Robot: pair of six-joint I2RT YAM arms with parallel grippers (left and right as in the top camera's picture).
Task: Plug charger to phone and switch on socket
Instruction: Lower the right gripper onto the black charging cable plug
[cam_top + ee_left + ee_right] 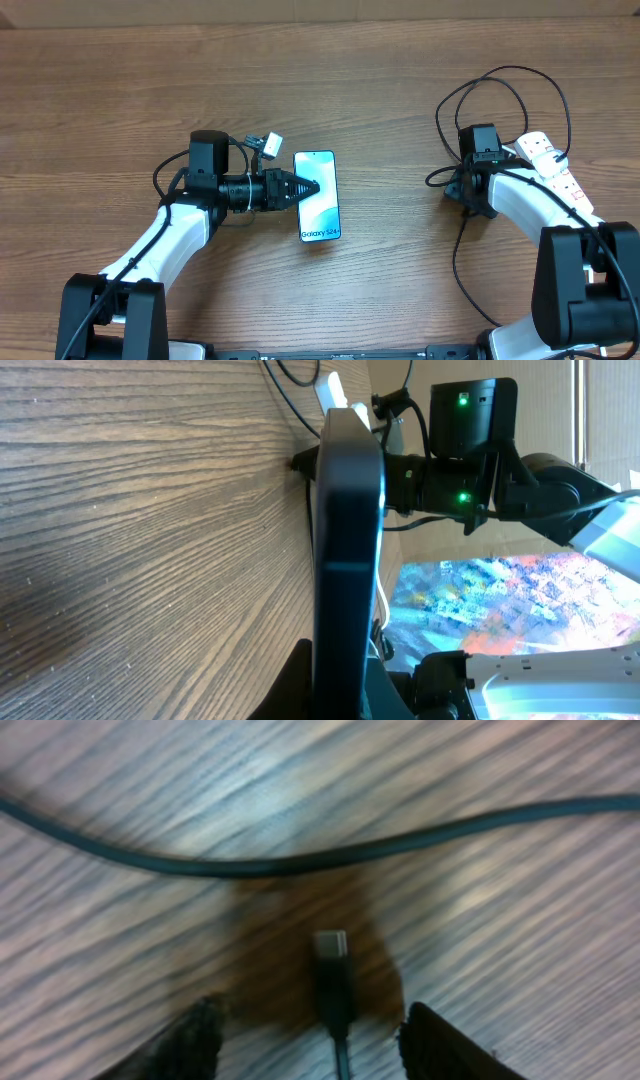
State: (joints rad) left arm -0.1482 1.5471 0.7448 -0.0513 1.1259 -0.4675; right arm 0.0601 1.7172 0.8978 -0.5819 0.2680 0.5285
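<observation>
Left gripper [311, 187] clamps the phone [320, 207] by its edge; right gripper [314, 1016] is released, jaws either side of the charger [331, 968] plug.

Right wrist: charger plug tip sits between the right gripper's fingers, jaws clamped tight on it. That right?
Not clamped. The right wrist view shows the charger's plug tip lying between the fingers of the right gripper, but there is a clear gap on each side of it. The jaws are open and touch nothing.

One phone [321, 212], one charger [331, 970], one socket [556, 166], two pincers [312, 187] [318, 1032]
</observation>
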